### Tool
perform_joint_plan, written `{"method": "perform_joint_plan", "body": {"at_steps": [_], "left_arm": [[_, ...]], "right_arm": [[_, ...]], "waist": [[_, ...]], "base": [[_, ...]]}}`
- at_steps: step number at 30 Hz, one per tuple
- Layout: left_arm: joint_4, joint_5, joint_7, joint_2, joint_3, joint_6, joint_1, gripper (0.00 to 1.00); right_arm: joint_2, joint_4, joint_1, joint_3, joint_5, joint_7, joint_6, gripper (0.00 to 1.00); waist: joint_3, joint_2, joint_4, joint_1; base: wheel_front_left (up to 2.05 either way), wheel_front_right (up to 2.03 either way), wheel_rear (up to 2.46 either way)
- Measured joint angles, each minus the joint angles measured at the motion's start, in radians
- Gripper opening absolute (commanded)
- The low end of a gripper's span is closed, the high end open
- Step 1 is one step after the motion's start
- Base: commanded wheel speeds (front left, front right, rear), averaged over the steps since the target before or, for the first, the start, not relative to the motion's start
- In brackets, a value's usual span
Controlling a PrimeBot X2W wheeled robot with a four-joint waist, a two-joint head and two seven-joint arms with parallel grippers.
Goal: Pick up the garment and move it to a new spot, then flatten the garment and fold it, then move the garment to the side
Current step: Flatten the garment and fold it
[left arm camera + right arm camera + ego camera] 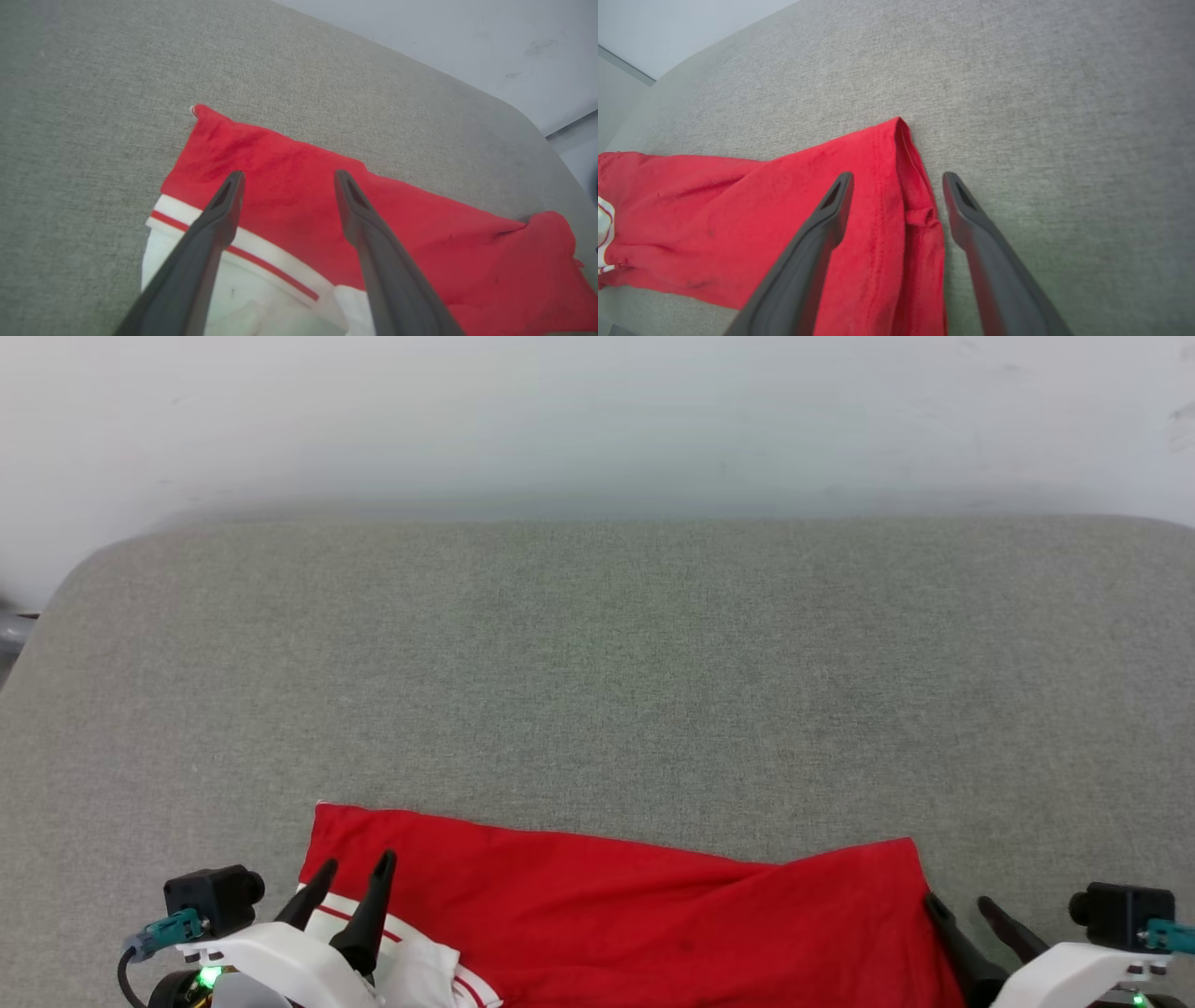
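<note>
The garment (pixel 607 915) lies at the 6 o'clock edge of the head view, on the near part of a grey cloth-covered table (pixel 597 663). Its red body spreads wide, with one shallow crease towards 4 o'clock. A pale wall (pixel 597 420) runs along 12 o'clock.

The left gripper (pixel 357 861) sits at 7 o'clock, over the garment's left end. Its fingers are spread and hold nothing. The right gripper (pixel 957 902) sits at 5 o'clock at the garment's right edge, fingers likewise apart and empty.

The left wrist view gives more of the white sleeve (pixel 252 294) than the head view does. The sleeve is bunched between the fingers at 6 o'clock, with a red-and-white striped band crossing under the left one only. The left gripper (pixel 289 173) points its tips over red cloth.

The right wrist view shows what the head view hides. The right gripper (pixel 897 175) straddles the garment's stitched edge (pixel 920 214). One finger is over red cloth at 7 o'clock, the other over bare table at 5 o'clock. Whether any tip touches the cloth cannot be told.
</note>
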Motion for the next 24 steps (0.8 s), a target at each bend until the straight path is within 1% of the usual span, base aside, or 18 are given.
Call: {"method": "perform_joint_plan", "body": {"at_steps": [4,7,9,13,15,19,24], "left_arm": [[-0.025,0.069,-0.104,-0.007,0.002,0.011,-0.012,1.00],[-0.052,0.143,-0.182,-0.008,0.003,0.047,-0.023,1.00],[-0.067,0.195,-0.213,-0.012,0.008,0.073,-0.024,1.00],[-0.117,0.284,-0.236,-0.033,0.024,0.120,-0.024,1.00],[-0.142,0.324,-0.237,-0.042,0.031,0.133,-0.024,1.00],[-0.185,0.370,-0.237,-0.068,0.045,0.145,-0.021,1.00],[-0.200,0.408,-0.239,-0.096,0.059,0.142,-0.020,1.00]], "right_arm": [[-0.038,-0.014,0.008,-0.040,0.000,0.099,0.000,1.00],[-0.072,-0.026,0.021,-0.059,0.002,0.183,0.000,1.00],[-0.085,-0.035,0.028,-0.058,-0.001,0.230,0.000,1.00],[-0.100,-0.050,0.026,-0.034,-0.007,0.282,0.000,1.00],[-0.103,-0.042,0.017,-0.022,-0.007,0.294,0.000,1.00],[-0.106,-0.005,-0.026,0.008,0.005,0.307,0.000,1.00],[-0.104,0.058,-0.058,0.057,0.037,0.330,0.000,1.00]], "waist": [[-0.018,0.0000,-0.002,-0.0001],[-0.026,0.0000,0.000,0.0000],[-0.029,0.0000,0.003,0.0000],[-0.024,0.0000,0.013,0.0000],[-0.017,0.0000,0.021,0.0000],[0.003,0.0000,0.039,0.0000],[0.032,0.0000,0.065,0.0000]], "base": [[0.00,0.00,0.00],[0.00,0.00,0.00],[0.00,0.00,0.00],[0.00,0.00,0.00],[0.00,0.00,0.00],[0.00,0.00,0.00],[0.00,0.00,0.00]]}}
